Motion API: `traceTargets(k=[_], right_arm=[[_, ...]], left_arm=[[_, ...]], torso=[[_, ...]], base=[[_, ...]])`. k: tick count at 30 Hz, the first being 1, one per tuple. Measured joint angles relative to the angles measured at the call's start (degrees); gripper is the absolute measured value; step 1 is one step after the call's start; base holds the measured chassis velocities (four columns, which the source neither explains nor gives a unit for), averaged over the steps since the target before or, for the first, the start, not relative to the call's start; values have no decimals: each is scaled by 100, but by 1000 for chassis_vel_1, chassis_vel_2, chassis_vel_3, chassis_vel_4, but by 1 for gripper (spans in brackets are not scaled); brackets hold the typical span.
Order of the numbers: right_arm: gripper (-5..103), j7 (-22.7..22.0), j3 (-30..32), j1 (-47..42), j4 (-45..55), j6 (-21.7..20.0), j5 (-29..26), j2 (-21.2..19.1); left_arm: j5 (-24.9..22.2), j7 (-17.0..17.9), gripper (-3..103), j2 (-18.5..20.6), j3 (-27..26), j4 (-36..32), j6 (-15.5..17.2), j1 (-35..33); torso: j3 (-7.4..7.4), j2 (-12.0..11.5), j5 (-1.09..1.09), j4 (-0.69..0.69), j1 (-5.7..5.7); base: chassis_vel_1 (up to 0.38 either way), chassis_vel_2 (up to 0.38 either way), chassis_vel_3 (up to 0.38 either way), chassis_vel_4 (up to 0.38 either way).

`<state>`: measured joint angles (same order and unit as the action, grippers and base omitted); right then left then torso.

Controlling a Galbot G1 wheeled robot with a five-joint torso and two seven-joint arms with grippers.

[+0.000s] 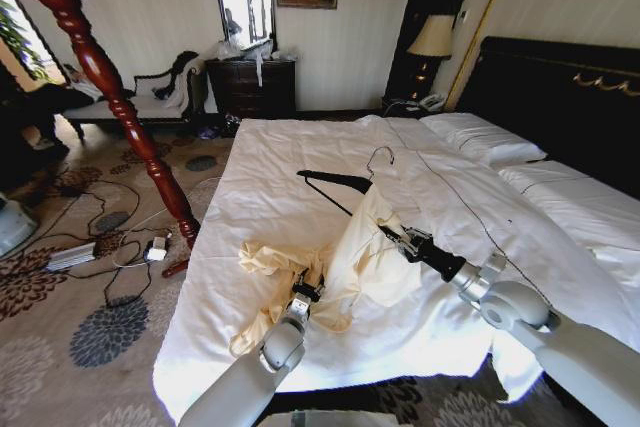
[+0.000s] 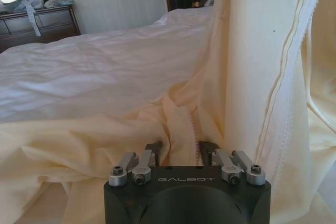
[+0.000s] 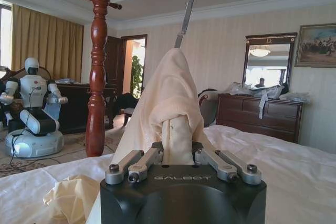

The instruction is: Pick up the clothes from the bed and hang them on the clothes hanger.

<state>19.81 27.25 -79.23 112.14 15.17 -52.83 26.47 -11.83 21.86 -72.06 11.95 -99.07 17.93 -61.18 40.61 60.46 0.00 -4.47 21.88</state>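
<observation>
Cream-yellow clothes (image 1: 345,262) lay low-centre on the bed (image 1: 300,177), draped partly over the clothes hanger (image 1: 340,182). The right gripper (image 1: 392,237) pinched the fabric at the hanger's shoulder; the left gripper (image 1: 304,287) was closing on a lower fold. A red-brown coat stand (image 1: 110,87) leaned at upper left

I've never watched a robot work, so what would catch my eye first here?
Probably the cream clothes, draped over a black hanger and lifted in a peak off the wide white bed. The right tool is shut on the cloth at the raised part, while the left tool is closing on the lower folds lying on the sheets. Next, the tall red-brown coat stand leaning across the view left of the bed.
</observation>
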Motion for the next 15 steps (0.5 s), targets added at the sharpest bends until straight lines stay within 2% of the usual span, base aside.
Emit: traceTargets(k=[1, 3, 6, 9, 10, 12, 15], right_arm=[[20, 0, -1, 2, 0, 0, 0, 0], [20, -1, -1, 4, 0, -1, 0, -2], [20, -2, -1, 4, 0, -1, 0, -2], [20, -3, 11, -9, -2, -1, 2, -2], [20, -3, 11, -9, -2, -1, 2, -2], [20, -3, 21, -11, -21, 0, 6, -1], [20, -2, 21, -7, -63, 4, 9, 5]], left_arm=[[-6, -2, 42, -4, -6, -2, -9, 3], [-29, -14, 30, -11, -26, -18, -50, 14], [-49, -20, 25, -11, -34, -34, -60, 14], [-164, -49, 9, 32, -140, -192, -107, -11], [-164, -49, 9, 32, -140, -192, -107, -11], [-243, -84, 2, 124, -250, -339, -148, -43], [-343, -134, 0, 235, -361, -510, -193, -72]], torso=[[0, 0, 0, 0, 0], [0, 0, 0, 0, 0], [0, 0, 0, 0, 0], [0, 0, 0, 0, 0], [0, 0, 0, 0, 0], [0, 0, 0, 0, 0], [0, 0, -1, 0, 0]], base=[[0, 0, 0, 0], [0, 0, 0, 0], [0, 0, 0, 0], [0, 0, 0, 0], [0, 0, 0, 0], [0, 0, 0, 0], [0, 0, 0, 0]])
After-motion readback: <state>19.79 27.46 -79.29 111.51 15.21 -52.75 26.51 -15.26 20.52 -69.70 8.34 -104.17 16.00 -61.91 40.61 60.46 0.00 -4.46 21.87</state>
